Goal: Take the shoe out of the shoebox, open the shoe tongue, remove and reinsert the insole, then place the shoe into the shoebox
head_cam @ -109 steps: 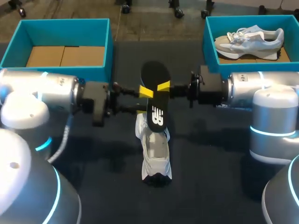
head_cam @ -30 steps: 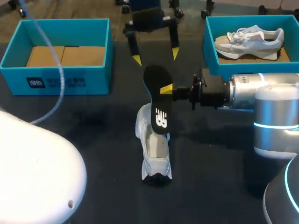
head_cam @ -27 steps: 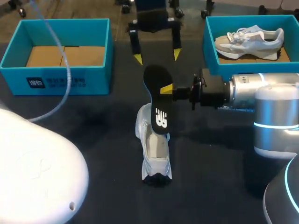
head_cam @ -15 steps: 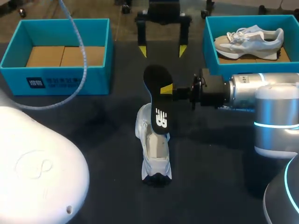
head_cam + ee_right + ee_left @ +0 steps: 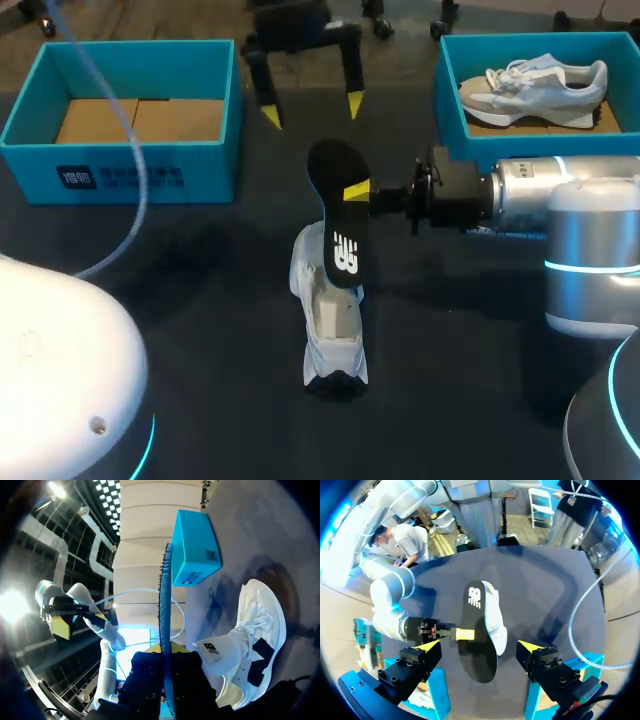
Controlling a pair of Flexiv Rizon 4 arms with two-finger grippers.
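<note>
A white shoe (image 5: 330,325) lies mid-table, toe toward the far edge, also visible in the left wrist view (image 5: 496,615) and the right wrist view (image 5: 256,630). A black insole (image 5: 335,215) stands tilted above it, its lower end at the shoe's opening. My right gripper (image 5: 358,190) is shut on the insole's side edge. The right wrist view has the insole (image 5: 164,620) edge-on between the fingers of my right gripper (image 5: 165,651). My left gripper (image 5: 312,110) hangs open beyond the insole, touching nothing. Its own view looks down on the insole (image 5: 476,630) from between the fingers of my left gripper (image 5: 479,646).
An empty teal shoebox (image 5: 130,170) with a cardboard floor stands at the far left. A second teal shoebox (image 5: 450,100) at the far right holds a grey and white sneaker (image 5: 535,85). My right arm (image 5: 560,195) stretches along that box's front.
My open left gripper has drifted right, then back left, above the table's far side. The right gripper, the insole and the shoe have kept still.
</note>
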